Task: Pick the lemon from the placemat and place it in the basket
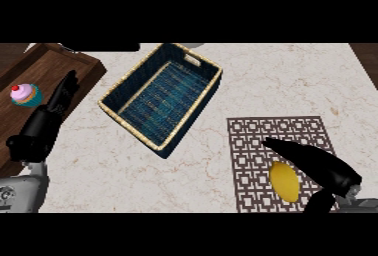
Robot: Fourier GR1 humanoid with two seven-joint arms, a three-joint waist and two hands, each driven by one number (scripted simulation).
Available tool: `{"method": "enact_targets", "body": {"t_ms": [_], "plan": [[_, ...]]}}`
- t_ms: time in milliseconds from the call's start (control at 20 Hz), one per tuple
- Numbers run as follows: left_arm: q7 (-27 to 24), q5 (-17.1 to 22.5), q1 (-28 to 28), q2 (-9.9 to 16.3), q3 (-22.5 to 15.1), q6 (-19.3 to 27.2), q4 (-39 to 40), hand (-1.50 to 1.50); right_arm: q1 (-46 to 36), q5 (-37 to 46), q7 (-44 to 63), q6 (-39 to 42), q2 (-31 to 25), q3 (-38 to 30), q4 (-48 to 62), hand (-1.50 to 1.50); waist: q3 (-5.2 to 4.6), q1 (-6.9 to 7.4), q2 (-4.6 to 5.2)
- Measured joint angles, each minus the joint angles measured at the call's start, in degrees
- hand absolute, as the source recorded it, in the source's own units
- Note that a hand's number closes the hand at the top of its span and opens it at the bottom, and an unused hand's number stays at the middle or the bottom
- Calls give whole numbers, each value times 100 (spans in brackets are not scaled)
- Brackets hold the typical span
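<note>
A yellow lemon (pixel 284 181) lies on the brown patterned placemat (pixel 255 145) at the lower right of the counter. My right hand (pixel 316 162) hovers just right of the lemon, fingers straight and pointing up-left, thumb low beside the fruit, not closed on it. The blue woven basket (pixel 193 63) with a tan rim sits tilted at the upper middle, holding nothing. My left hand (pixel 59 97) rests open at the left edge, fingers up, over the wooden tray.
A wooden tray (pixel 44 65) at the upper left holds a cupcake (pixel 26 95) with pink frosting. A dark object (pixel 103 46) lies at the top edge. Bare marble lies between basket and placemat.
</note>
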Motion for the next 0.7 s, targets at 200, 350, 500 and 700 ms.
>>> {"method": "enact_targets", "body": {"t_ms": [200, 350, 500, 700], "plan": [[200, -57, -35, -34, 54, -85, -167, 0, -30, 200, -1, 6, 176, -14, 117, -150, 0, 2, 0], [156, -159, -45, -112, 57, -62, -144, 0, 54, 324, -165, 22, 140, -45, 178, 150, 0, -2, -1], [82, -98, -40, -62, 183, -184, -95, 0, 49, 274, -181, 84, 256, -157, 247, 150, -1, -2, -1], [268, -138, -170, -85, 202, -215, -169, 0, -104, 465, -521, -220, 357, -135, 649, 150, -10, 7, -10]]}}
